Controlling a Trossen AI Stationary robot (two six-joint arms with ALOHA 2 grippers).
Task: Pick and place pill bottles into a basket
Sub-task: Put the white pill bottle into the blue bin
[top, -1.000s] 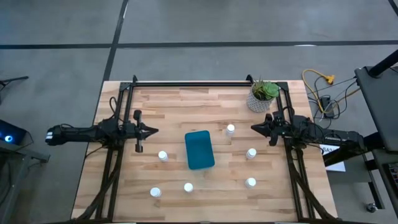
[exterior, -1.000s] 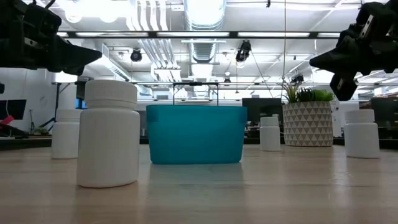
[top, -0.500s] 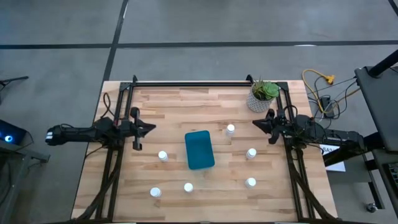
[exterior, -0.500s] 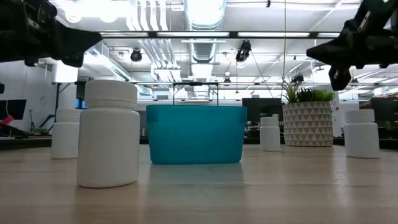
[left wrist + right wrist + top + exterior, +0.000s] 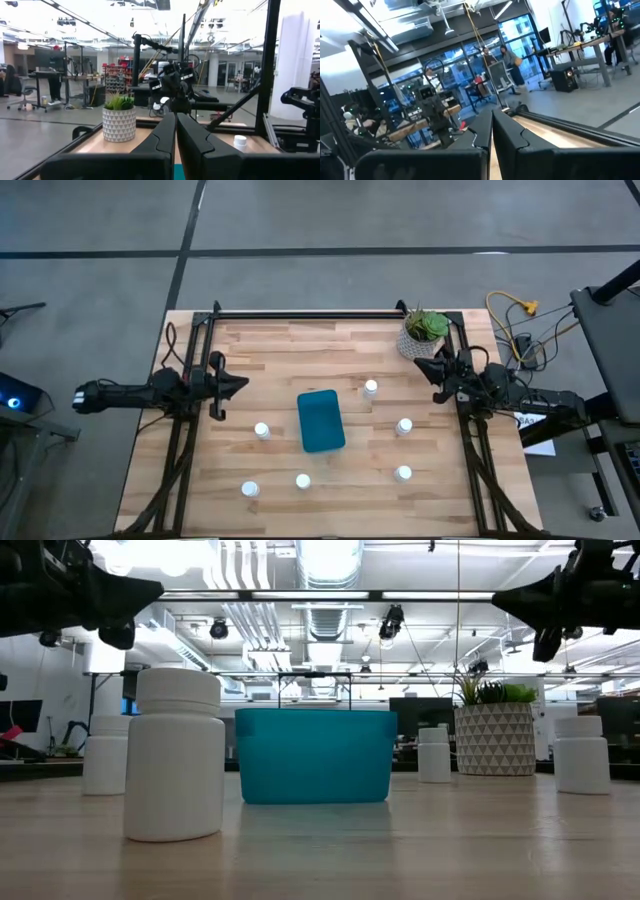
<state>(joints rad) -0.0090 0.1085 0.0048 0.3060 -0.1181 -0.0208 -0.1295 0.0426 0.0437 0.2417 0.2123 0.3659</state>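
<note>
High view shows the left claw (image 5: 241, 383) pressed closed above the light wooden desk (image 5: 290, 345) near its left edge; six small white cylindrical pill bottles (image 5: 262, 430) stand scattered around the teal-blue rectangular plastic basket (image 5: 320, 420) at mid-desk, none inside; the right claw (image 5: 417, 370), also closed and empty, hangs near the right edge beside a white patterned plant pot (image 5: 417, 342).

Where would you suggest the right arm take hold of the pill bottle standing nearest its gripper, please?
Probably around the white body just below the cap, coming straight down from above. That pill bottle stands upright on the wooden table, apart from the teal basket and the other bottles, so its round sides are free all round. The right gripper, jaws shut, must open first.
</note>
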